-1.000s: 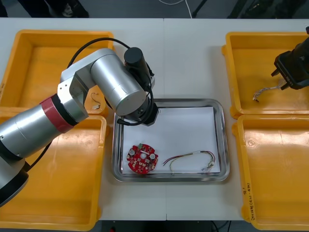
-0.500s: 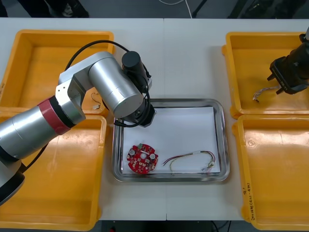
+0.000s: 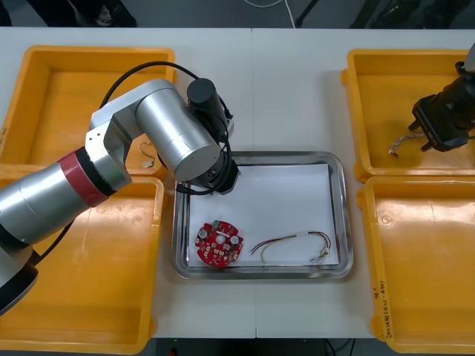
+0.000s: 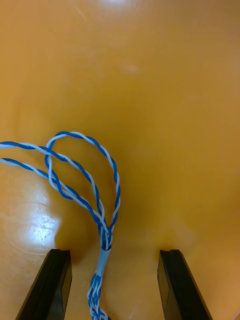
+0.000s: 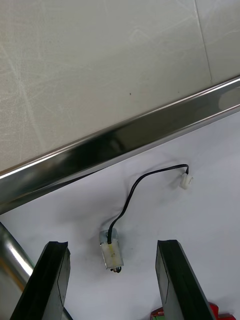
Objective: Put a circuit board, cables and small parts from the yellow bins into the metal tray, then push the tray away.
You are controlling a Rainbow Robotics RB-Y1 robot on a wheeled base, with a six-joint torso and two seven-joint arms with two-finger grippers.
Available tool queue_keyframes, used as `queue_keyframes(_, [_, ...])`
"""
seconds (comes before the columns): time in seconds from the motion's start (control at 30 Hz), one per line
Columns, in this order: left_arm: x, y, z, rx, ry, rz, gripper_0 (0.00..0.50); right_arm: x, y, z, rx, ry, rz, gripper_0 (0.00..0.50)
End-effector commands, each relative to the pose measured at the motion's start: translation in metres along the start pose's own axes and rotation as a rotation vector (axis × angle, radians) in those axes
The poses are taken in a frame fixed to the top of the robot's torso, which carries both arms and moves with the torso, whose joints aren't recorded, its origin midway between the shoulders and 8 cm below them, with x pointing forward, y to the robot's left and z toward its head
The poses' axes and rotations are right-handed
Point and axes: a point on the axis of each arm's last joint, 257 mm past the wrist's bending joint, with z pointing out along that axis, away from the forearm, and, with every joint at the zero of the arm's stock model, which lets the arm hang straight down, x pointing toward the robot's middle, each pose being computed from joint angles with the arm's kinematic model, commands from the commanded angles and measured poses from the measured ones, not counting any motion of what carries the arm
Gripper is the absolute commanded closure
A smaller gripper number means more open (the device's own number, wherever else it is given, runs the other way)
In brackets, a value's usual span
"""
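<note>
the left gripper (image 5: pixel 114 287) hung low over the far left corner of the metal tray (image 3: pixel 344 215), tucked under its own silver wrist in the front view. its fingers (image 5: pixel 52 280) stood wide apart, released and grasping nothing. between them, on the tray's white inside, lay a black cable (image 5: pixel 131 192) with a small metal-cased end nearest the fingers and a white plug at the other; neither finger touched it. the tray's shiny rim ran just beyond the cable, with the light table (image 3: pixel 289 89) past it. nearer the robot in the same tray, the round red circuit board (image 3: pixel 219 243) lay by the left side, and the red and yellow cable (image 3: pixel 297 236) curled just beside it towards the right, the two apart. the right gripper (image 3: pixel 421 137) was down in the far yellow bin (image 3: pixel 356 111) on the right side. its fingers (image 4: pixel 55 285) were also spread and gripping nothing, standing to either side of the twisted blue and white cable (image 4: pixel 95 200), which lay on the bin's floor with its bound stem running between them and its loops fanning out beyond. in the front view that cable's free end trailed away from the gripper towards the bin's inner wall.
</note>
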Motion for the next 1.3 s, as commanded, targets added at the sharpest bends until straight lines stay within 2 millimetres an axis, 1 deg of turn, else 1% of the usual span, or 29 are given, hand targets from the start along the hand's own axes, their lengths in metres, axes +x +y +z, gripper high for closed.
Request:
queue_keyframes(0.03, [-0.006, 0.011, -0.005, -0.012, -0.025, -0.112, 0.0, 0.009, 0.033, -0.013, -0.057, -0.003, 0.017, 0.0])
queue_keyframes(0.17, [-0.017, 0.006, -0.019, 0.023, -0.031, -0.143, 0.0, 0.012, 0.032, -0.01, -0.053, 0.0, 0.016, 0.0])
queue_keyframes(0.23, [-0.022, 0.008, -0.027, 0.013, -0.028, -0.143, 0.0, 0.013, 0.03, -0.009, -0.049, 0.002, 0.019, 0.0])
queue_keyframes(0.37, [-0.032, 0.019, -0.057, -0.015, -0.018, -0.157, 0.0, 0.014, 0.029, -0.005, -0.05, 0.001, 0.027, 0.0])
queue_keyframes(0.43, [-0.036, 0.024, -0.068, -0.017, -0.006, -0.172, 0.0, 0.015, 0.03, -0.004, -0.052, 0.001, 0.024, 0.149])
queue_keyframes(0.47, [-0.037, 0.027, -0.075, -0.02, 0.001, -0.175, 0.0, 0.015, 0.03, -0.004, -0.052, 0.001, 0.024, 0.295])
queue_keyframes(0.5, [-0.04, 0.03, -0.082, -0.028, 0.002, -0.179, 0.0, 0.015, 0.029, -0.004, -0.051, 0.001, 0.023, 0.392])
queue_keyframes(0.57, [-0.043, 0.034, -0.091, -0.038, 0.006, -0.187, 0.0, 0.015, 0.03, -0.004, -0.052, 0.0, 0.017, 0.428])
queue_keyframes(0.6, [-0.045, 0.037, -0.096, -0.045, 0.007, -0.194, 0.0, 0.015, 0.029, -0.004, -0.051, -0.001, 0.014, 0.455])
queue_keyframes(0.7, [-0.051, 0.044, -0.111, -0.057, 0.006, -0.209, 0.0, 0.014, 0.029, -0.004, -0.053, -0.003, 0.009, 0.498])
queue_keyframes(0.87, [-0.06, 0.054, -0.13, -0.066, -0.004, -0.229, 0.0, 0.013, 0.03, -0.004, -0.057, -0.007, -0.004, 0.5])
queue_keyframes(1.0, [-0.07, 0.065, -0.151, -0.068, -0.02, -0.261, 0.0, 0.006, 0.039, -0.013, -0.075, -0.023, -0.016, 0.5])
queue_keyframes(1.03, [-0.07, 0.065, -0.151, -0.068, -0.02, -0.261, 0.0, 0.006, 0.039, -0.013, -0.075, -0.023, -0.016, 0.5])
queue_keyframes(1.07, [-0.073, 0.07, -0.16, -0.075, -0.026, -0.27, 0.0, 0.004, 0.043, -0.02, -0.074, -0.028, -0.026, 0.5])
queue_keyframes(1.1, [-0.075, 0.073, -0.165, -0.079, -0.032, -0.275, 0.0, 0.002, 0.044, -0.025, -0.071, -0.03, -0.031, 0.5])
queue_keyframes(1.13, [-0.078, 0.074, -0.167, -0.079, -0.04, -0.278, 0.0, 0.001, 0.044, -0.028, -0.065, -0.031, -0.036, 0.5])
queue_keyframes(1.2, [-0.084, 0.079, -0.174, -0.08, -0.064, -0.29, 0.0, -0.003, 0.046, -0.044, -0.052, -0.033, -0.053, 0.5])
queue_keyframes(1.27, [-0.088, 0.083, -0.177, -0.08, -0.075, -0.302, 0.0, -0.006, 0.045, -0.056, -0.029, -0.039, -0.073, 0.5])
queue_keyframes(1.3, [-0.09, 0.086, -0.179, -0.08, -0.084, -0.307, 0.0, -0.008, 0.045, -0.065, -0.013, -0.045, -0.09, 0.5])
